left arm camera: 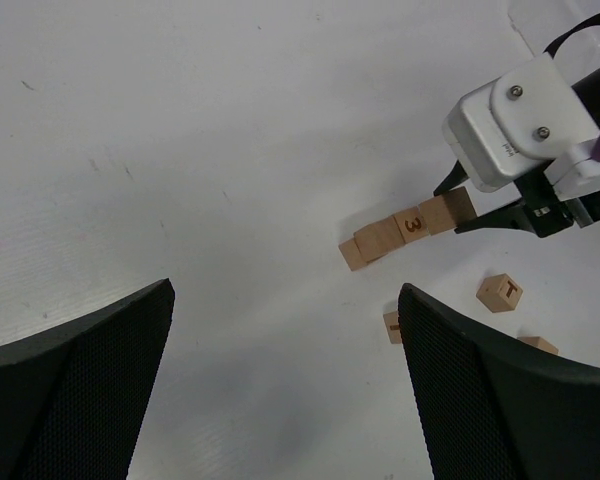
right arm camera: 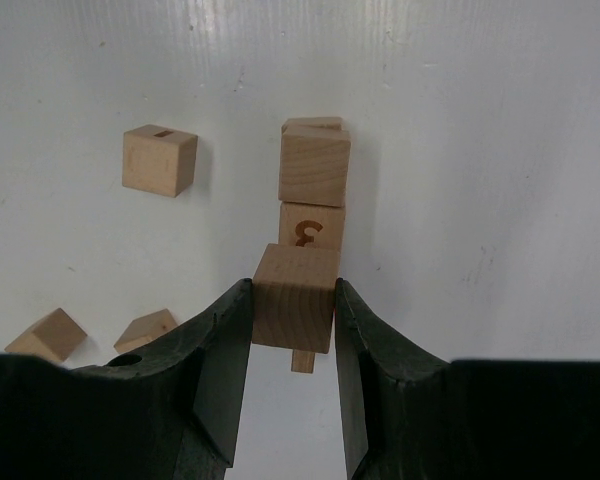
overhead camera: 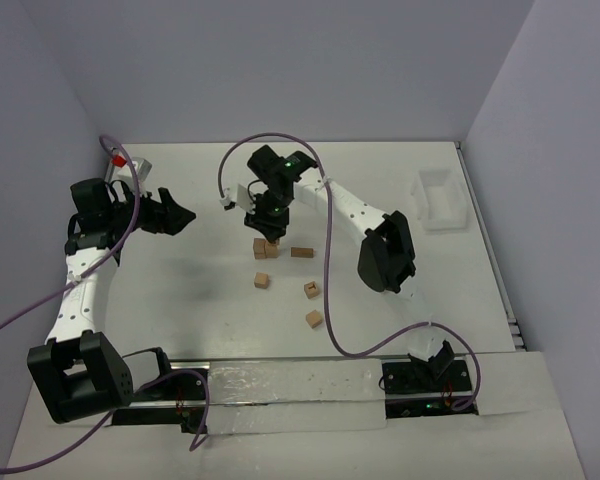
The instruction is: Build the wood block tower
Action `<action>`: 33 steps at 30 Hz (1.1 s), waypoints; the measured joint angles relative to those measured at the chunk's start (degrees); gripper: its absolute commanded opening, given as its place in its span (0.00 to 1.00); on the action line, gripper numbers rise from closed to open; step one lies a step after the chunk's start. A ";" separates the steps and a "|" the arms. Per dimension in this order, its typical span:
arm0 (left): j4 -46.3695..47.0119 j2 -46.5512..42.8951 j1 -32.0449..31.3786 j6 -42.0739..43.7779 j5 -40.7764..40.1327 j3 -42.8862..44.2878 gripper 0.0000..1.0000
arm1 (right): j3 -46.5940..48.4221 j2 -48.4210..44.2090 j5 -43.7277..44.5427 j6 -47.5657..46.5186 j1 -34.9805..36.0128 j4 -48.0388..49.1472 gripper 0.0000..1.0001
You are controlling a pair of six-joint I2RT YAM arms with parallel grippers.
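The right gripper [right arm camera: 292, 295] is clamped on one wood block [right arm camera: 295, 312]; its two fingers squeeze the block's sides so it cannot slip or turn. It holds that block right over the tower [right arm camera: 312, 190], lined up with the block marked 3 below, because a crooked block could make the stack fall; I cannot tell if it touches the block under it. The tower stands near the middle of the table [overhead camera: 180, 290], a few blocks tall. The left gripper [overhead camera: 180, 215] sits off to the side with its fingers wide apart and nothing in them; I think it is there so it does not bump the stack. Four loose blocks [overhead camera: 311, 290] lie near the tower, easy to reach next.
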 measured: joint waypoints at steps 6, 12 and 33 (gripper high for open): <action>0.02 0.00 0.05 -0.14 0.04 0.00 0.99 | 0.43 0.79 0.68 -0.04 0.00 -0.12 0.00; 0.02 0.00 0.05 -0.16 0.11 0.00 0.99 | 1.46 0.80 0.90 -0.11 0.00 -0.10 0.00; 0.04 0.11 0.09 -0.18 0.51 0.00 0.99 | 2.44 2.60 1.35 -1.12 0.00 -0.41 0.01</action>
